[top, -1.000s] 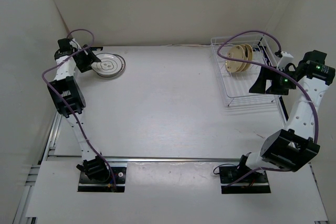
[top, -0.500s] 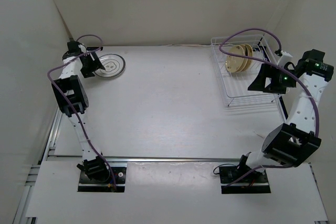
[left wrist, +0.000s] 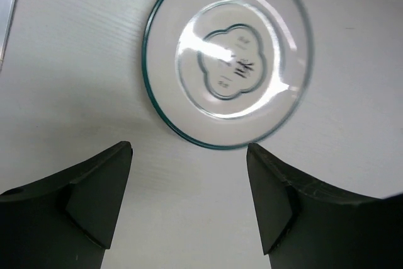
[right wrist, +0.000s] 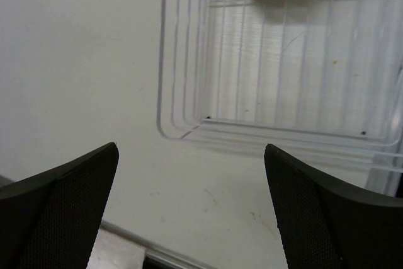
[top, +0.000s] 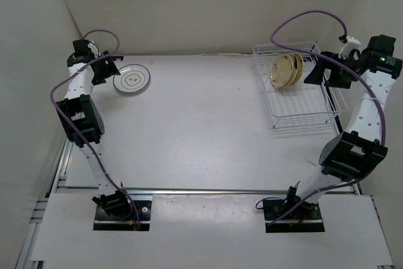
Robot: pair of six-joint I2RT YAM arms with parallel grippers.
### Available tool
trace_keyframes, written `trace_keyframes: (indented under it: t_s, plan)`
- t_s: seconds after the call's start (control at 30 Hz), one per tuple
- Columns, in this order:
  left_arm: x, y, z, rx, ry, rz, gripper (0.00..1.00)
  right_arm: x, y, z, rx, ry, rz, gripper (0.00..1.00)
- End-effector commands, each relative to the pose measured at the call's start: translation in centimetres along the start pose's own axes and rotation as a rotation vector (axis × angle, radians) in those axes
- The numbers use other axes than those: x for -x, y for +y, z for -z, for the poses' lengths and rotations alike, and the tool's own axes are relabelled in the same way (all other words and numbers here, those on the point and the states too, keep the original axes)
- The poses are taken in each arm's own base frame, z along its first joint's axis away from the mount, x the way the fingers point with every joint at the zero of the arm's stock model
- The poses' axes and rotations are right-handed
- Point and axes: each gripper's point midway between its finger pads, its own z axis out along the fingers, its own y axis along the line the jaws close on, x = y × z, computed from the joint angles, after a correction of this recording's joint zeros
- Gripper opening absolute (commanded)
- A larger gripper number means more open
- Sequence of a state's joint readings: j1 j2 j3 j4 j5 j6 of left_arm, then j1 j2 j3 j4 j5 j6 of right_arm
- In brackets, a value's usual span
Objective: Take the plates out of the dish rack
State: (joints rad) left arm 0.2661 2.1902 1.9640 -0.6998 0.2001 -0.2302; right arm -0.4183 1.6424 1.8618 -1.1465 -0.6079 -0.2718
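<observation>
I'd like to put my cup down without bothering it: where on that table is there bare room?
The wide middle of the table, between the lone plate at far left and the rack at far right, lies bare. Crowded: the rack's far end, where plates stand packed.

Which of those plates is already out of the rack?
The white plate with the dark ring, lying flat on the table at far left. The tan plates stand on edge in the dish rack.
</observation>
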Motion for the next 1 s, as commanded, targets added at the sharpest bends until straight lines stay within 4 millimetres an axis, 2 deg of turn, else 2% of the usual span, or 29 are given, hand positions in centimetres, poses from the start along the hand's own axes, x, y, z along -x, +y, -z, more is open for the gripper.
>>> trace_keyframes:
  t_s: [0.0,0.03,0.07,0.1,0.17,0.2,0.23,0.27,0.33,0.37,0.43,0.47,0.5,0.53,0.57,0.63,0.67,0.73,0.77,0.83,0.97]
  plan:
    - [4.7,-5.2,9.2,-0.163,-0.173,-0.089,0.84,3.4,-0.7,-1.9,-0.111,-0.046,0.075,0.99]
    - [4.2,-5.9,9.9,-0.204,-0.159,-0.104,0.84,3.7,-2.0,-2.2,-0.199,-0.032,0.09,0.99]
    - [3.4,-7.3,10.6,-0.29,-0.139,-0.125,0.84,3.5,-2.7,-3.3,-0.229,-0.005,0.094,0.97]
    - [3.2,-8.3,12.2,-0.335,-0.141,-0.144,0.84,4.1,-2.3,-4.0,-0.242,-0.008,0.113,0.94]
    - [2.0,-9.9,13.5,-0.419,-0.117,-0.178,0.84,4.6,-3.0,-5.6,-0.268,0.007,0.127,0.91]
    - [1.1,-10.7,14.1,-0.478,-0.096,-0.206,0.84,6.1,-2.7,-5.7,-0.277,-0.026,0.134,0.88]
    - [0.3,-11.5,15.1,-0.508,-0.079,-0.22,0.84,6.6,-3.0,-6.0,-0.288,-0.036,0.111,0.86]
    - [-0.5,-12.2,15.4,-0.533,-0.061,-0.234,0.84,7.1,-3.5,-7.2,-0.291,-0.033,0.107,0.86]
    - [-1.8,-13.1,16.2,-0.556,-0.045,-0.264,0.84,8.7,-3.7,-7.4,-0.326,-0.066,0.119,0.83]
    - [-2.9,-14.2,16.4,-0.573,-0.023,-0.289,0.85,8.9,-4.7,-8.4,-0.345,-0.06,0.116,0.83]
    - [-4.2,-15.2,16.7,-0.583,-0.007,-0.342,0.87,9.2,-5.2,-9.1,-0.368,-0.06,0.122,0.82]
    - [-5.0,-16.4,17.3,-0.593,0.0,-0.374,0.88,9.4,-5.3,-10.2,-0.361,-0.058,0.129,0.78]
    - [-5.5,-16.7,17.1,-0.601,0.009,-0.395,0.88,9.5,-5.9,-10.5,-0.383,-0.052,0.127,0.76]
    - [-5.8,-17.2,17.7,-0.608,0.012,-0.403,0.88,10.0,-5.5,-10.8,-0.378,-0.063,0.138,0.73]
    - [-6.1,-17.7,17.7,-0.617,0.015,-0.421,0.9,10.0,-6.3,-11.8,-0.386,-0.055,0.135,0.68]
    - [-6.3,-17.8,18.3,-0.627,0.015,-0.422,0.9,10.3,-6.5,-12.9,-0.388,-0.053,0.142,0.61]
    - [-6.0,-17.9,18.4,-0.629,0.002,-0.438,0.9,10.6,-6.2,-13.5,-0.389,-0.059,0.153,0.53]
    - [-6.0,-17.8,18.8,-0.629,-0.001,-0.451,0.91,10.4,-6.5,-14.8,-0.395,-0.043,0.156,0.46]
    - [-6.3,-17.7,18.8,-0.627,0.009,-0.447,0.91,10.9,-5.7,-15.0,-0.386,-0.059,0.172,0.43]
    - [-6.8,-17.5,18.7,-0.625,0.021,-0.45,0.92,10.2,-5.9,-16.3,-0.385,-0.032,0.172,0.42]
    - [-7.0,-17.1,18.3,-0.605,0.028,-0.446,0.92,10.2,-5.2,-17.3,-0.372,-0.027,0.185,0.42]
